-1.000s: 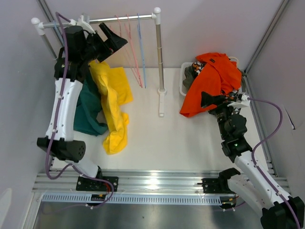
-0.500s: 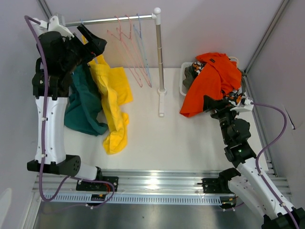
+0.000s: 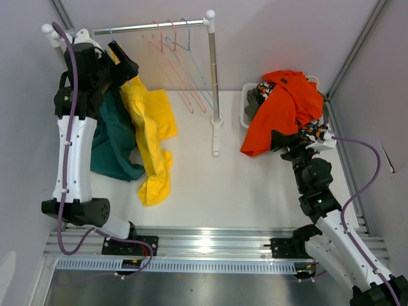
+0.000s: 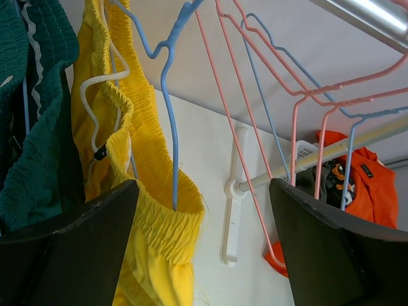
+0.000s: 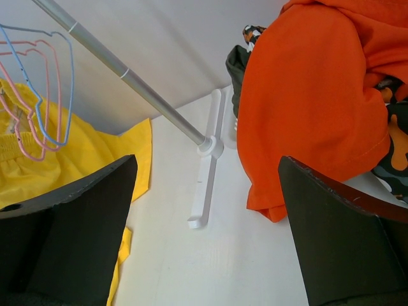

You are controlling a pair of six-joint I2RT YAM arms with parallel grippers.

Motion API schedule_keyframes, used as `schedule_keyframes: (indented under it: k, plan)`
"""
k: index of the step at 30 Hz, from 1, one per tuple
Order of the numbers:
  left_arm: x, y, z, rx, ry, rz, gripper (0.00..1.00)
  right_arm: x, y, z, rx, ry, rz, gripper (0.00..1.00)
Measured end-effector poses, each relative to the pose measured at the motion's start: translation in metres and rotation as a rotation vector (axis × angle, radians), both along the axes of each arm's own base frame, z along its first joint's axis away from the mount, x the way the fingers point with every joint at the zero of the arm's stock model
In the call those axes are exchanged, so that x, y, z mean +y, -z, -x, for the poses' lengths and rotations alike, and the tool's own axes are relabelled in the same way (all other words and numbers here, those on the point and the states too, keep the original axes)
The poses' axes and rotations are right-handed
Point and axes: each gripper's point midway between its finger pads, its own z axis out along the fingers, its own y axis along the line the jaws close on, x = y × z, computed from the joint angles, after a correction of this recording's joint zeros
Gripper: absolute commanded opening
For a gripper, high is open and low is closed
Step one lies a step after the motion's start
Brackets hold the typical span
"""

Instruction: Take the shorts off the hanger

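Since a second ago the left gripper (image 3: 125, 60) has swung back toward the left end of the clothes rail (image 3: 153, 27), and the three empty hangers (image 3: 185, 83) have swayed toward its upright post (image 3: 212, 76).

Top view: the left gripper's jaws stand apart at the top of the yellow shorts (image 3: 153, 134), which hang below the rail beside the teal shorts (image 3: 111, 140). Right of the post, a white basket (image 3: 245, 111) holds three pairs: red-orange shorts (image 3: 287, 105) draped over olive shorts (image 3: 255, 99) and patterned shorts (image 3: 313, 129). The right gripper (image 3: 280, 141), jaws wide and empty, sits just beside the red-orange pair. White table (image 3: 210, 185), pale grey walls (image 3: 274, 32).

Left wrist view: the fingers are spread, with the yellow waistband on a blue hanger (image 4: 173, 159) between them, unpinched.

Right wrist view: the fingers are spread, nothing between them; the post's foot lies ahead.
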Motion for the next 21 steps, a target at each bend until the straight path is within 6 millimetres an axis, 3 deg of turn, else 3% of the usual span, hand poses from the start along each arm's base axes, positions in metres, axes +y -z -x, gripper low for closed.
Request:
schedule_keyframes:
  k: [3,6,9,10,12,13,14,21]
  plan:
    - [0.001,0.009,-0.011,0.016,-0.004,-0.003,0.86,0.000,0.002,-0.001,0.006,0.002,0.008,0.99]
    - [0.001,0.022,-0.026,0.040,-0.003,-0.007,0.75,-0.001,0.005,-0.002,0.011,0.007,0.018,0.99]
    - [0.000,0.034,-0.039,0.064,-0.004,-0.006,0.49,-0.001,0.008,-0.003,0.019,0.010,0.023,0.99]
    - [0.000,0.038,-0.042,0.072,-0.003,-0.007,0.36,-0.001,0.009,-0.004,0.022,0.010,0.025,0.99]
    - [0.000,0.043,-0.049,0.082,-0.003,-0.007,0.21,0.000,0.013,-0.005,0.029,0.010,0.027,0.99]
    - [0.000,0.045,-0.052,0.085,-0.002,-0.008,0.08,0.000,0.015,-0.005,0.034,0.010,0.029,0.99]
    - [0.000,0.046,-0.054,0.087,-0.003,-0.007,0.02,0.000,0.018,-0.006,0.040,0.010,0.031,0.99]
    - [-0.002,0.035,-0.056,0.088,0.007,-0.007,0.00,0.007,0.022,-0.007,0.044,-0.018,0.036,0.99]
